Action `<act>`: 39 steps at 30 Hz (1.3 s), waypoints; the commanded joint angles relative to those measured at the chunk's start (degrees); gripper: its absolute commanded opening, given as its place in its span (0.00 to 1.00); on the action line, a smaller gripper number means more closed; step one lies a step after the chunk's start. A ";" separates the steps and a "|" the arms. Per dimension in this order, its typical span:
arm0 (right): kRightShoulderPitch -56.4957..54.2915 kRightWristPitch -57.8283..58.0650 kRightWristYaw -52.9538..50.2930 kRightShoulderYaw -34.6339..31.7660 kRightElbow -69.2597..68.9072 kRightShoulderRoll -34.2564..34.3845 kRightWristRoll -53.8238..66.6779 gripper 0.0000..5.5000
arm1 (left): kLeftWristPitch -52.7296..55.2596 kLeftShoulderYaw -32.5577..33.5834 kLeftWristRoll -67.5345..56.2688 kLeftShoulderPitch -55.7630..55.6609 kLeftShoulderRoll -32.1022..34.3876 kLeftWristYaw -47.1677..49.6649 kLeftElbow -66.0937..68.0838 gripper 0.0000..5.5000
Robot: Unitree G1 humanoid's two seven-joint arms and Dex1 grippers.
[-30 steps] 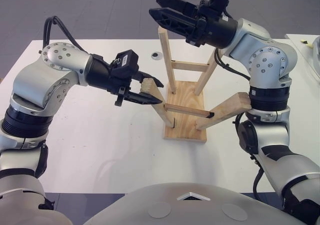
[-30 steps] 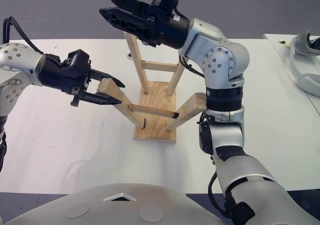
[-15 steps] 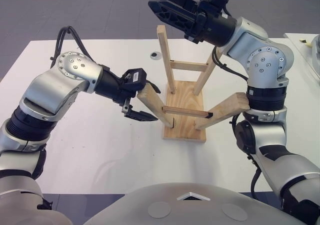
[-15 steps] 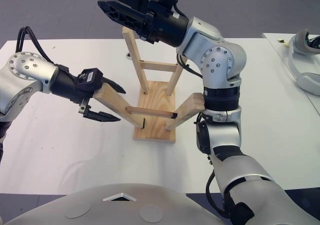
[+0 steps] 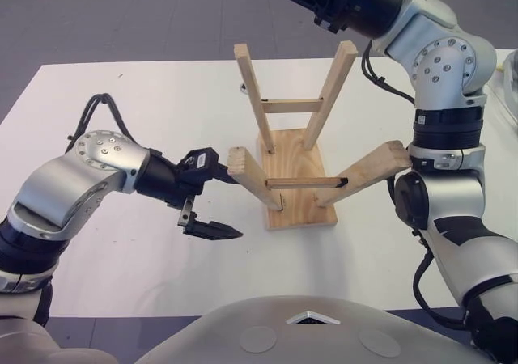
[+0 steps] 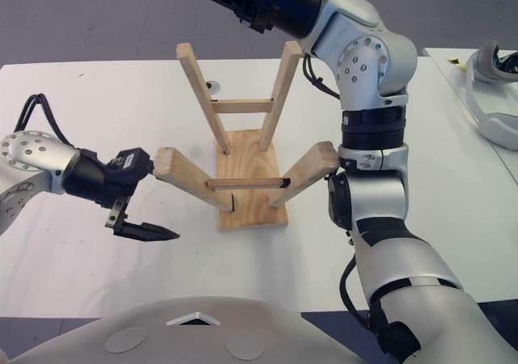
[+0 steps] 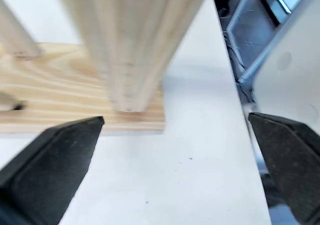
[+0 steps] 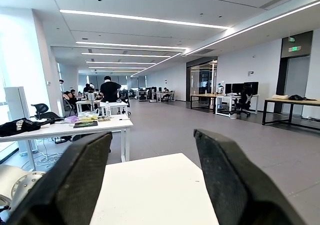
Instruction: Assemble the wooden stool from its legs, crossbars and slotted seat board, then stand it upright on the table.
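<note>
Has backed the left pincer (image 5: 231,206) off the near-left leg (image 5: 252,178) and lowered it; has raised the right pincer (image 8: 152,135) higher beyond the far legs (image 5: 251,97). Holds both released, grasping nothing. Places the left pincer just beside that leg's upper end, apart. Leaves the wooden stool (image 5: 295,182) inverted on the bench (image 5: 121,97), seat board (image 5: 290,162) down.

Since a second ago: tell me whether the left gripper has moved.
Yes. Against the near left leg, the left gripper has dropped from the leg's top end toward the table and its near edge, open.
</note>
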 commanded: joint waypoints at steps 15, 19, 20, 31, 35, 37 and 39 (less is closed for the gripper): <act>3.47 4.17 27.52 12.79 -24.60 -28.63 -3.94 0.55 | -5.22 18.04 -1.73 23.55 -14.44 24.38 -10.74 0.97; 14.46 -9.13 24.72 21.08 -34.16 -32.46 -18.99 0.55 | -6.76 17.57 -0.50 24.65 -14.57 25.25 -10.17 0.97; 17.54 -10.26 23.69 21.89 -36.00 -32.97 -20.78 0.55 | -7.21 17.50 -0.23 25.32 -14.93 25.58 -10.23 0.97; 18.70 -16.43 13.72 22.86 -39.05 -30.03 -34.95 0.55 | -11.05 15.41 2.35 30.86 -18.74 30.59 -12.45 0.97; 10.21 -6.84 16.66 19.28 -34.91 -25.52 -25.53 0.55 | -11.23 14.33 2.89 30.18 -20.04 33.10 -12.83 0.97; 4.55 2.13 19.74 17.50 -32.02 -24.90 -18.66 0.55 | -11.14 12.95 3.42 30.02 -21.15 35.04 -13.48 0.97; 1.12 10.93 23.74 17.72 -30.93 -26.78 -13.31 0.55 | -11.71 11.54 4.17 30.27 -22.63 36.65 -13.94 0.97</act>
